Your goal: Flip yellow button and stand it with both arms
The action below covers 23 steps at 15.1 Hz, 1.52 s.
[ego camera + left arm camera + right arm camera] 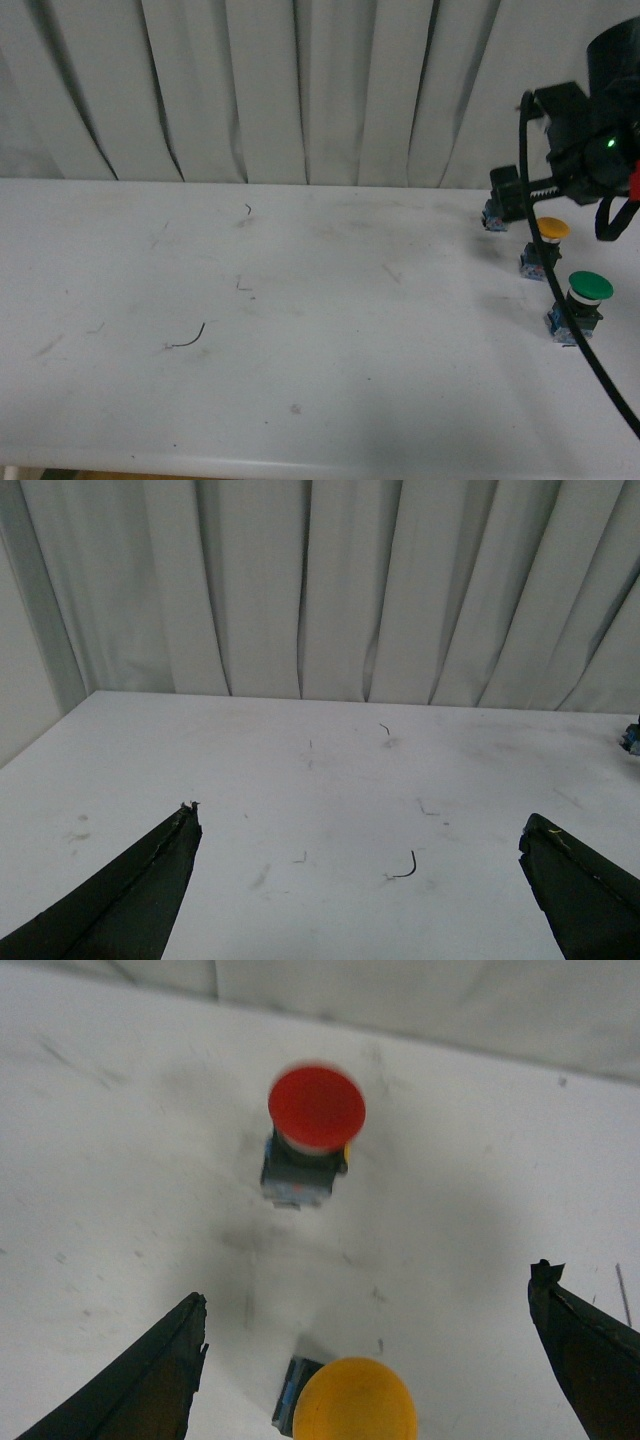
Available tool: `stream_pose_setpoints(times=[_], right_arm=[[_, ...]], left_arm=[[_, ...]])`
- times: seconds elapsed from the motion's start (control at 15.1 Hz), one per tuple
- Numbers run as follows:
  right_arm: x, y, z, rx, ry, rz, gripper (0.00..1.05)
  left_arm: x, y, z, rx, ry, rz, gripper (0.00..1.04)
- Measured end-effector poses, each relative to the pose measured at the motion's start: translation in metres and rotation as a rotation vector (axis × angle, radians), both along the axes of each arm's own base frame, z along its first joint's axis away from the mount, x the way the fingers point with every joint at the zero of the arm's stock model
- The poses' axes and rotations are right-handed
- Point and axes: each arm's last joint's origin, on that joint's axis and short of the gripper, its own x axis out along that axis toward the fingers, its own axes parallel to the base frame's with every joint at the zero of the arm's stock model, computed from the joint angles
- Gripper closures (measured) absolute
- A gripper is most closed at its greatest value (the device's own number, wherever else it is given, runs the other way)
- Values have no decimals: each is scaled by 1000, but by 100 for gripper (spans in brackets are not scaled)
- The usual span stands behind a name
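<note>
Front view: right arm point(590, 130) enters at the far right edge, hanging above the table point(300, 300), its black cable point(560, 300) looping down in front of the buttons. Right gripper tips are visible in this view. Yellow button point(546, 243) stands near the table's right side, cap up, between a partly hidden blue block point(494, 217) behind it and the green-capped button point(582, 300) in front.

Right wrist view: right gripper point(365, 1360) spread wide, holding nothing; fingers point(140, 1380) flank the yellow button point(350, 1400) without touching it. Red-capped button point(312, 1125) stands upright just beyond, apart from the yellow one.

Left wrist view: left gripper point(360, 880) also spread wide and empty, high over bare table point(300, 770). A small dark curled scrap point(406, 867) lies between the fingers. Curtain point(330, 580) backs the far edge. Broad open tabletop across the left and centre; buttons crowd only the right edge.
</note>
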Motion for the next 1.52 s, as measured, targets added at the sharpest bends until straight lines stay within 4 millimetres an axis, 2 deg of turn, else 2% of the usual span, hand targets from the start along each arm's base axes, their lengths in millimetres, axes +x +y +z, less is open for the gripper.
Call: stream_pose_setpoints(times=[0.13, 0.2, 0.26, 0.33, 0.4, 0.46, 0.53, 0.66, 0.73, 0.86, 0.93, 0.99, 1.13, 1.26, 1.52], right_arm=[[-18, -7, 43, 64, -144, 28, 6], [-38, -14, 71, 110, -236, 51, 6], [-53, -18, 86, 138, -289, 64, 6], [-82, -25, 107, 193, -370, 83, 6], [-105, -27, 119, 227, -421, 101, 6], [-131, -28, 128, 213, -536, 74, 13], [-167, -28, 136, 198, -631, 39, 24], [-228, -26, 132, 199, -699, 42, 42], [-249, -26, 122, 199, -705, 42, 53], [-273, -26, 83, 200, -606, 30, 81], [-284, -26, 73, 200, -593, 29, 94], [-291, -26, 75, 199, -619, 31, 103], [-305, -26, 74, 203, -654, 34, 103], [-318, -26, 59, 203, -610, 29, 103], [-338, -26, 53, 203, -629, 31, 103]], left_arm=[[0, 0, 0, 0, 0, 0, 7], [0, 0, 0, 0, 0, 0, 7], [0, 0, 0, 0, 0, 0, 7], [0, 0, 0, 0, 0, 0, 7], [0, 0, 0, 0, 0, 0, 7], [0, 0, 0, 0, 0, 0, 7], [0, 0, 0, 0, 0, 0, 7], [0, 0, 0, 0, 0, 0, 7], [0, 0, 0, 0, 0, 0, 7], [0, 0, 0, 0, 0, 0, 7], [0, 0, 0, 0, 0, 0, 7], [0, 0, 0, 0, 0, 0, 7], [0, 0, 0, 0, 0, 0, 7], [0, 0, 0, 0, 0, 0, 7], [0, 0, 0, 0, 0, 0, 7]])
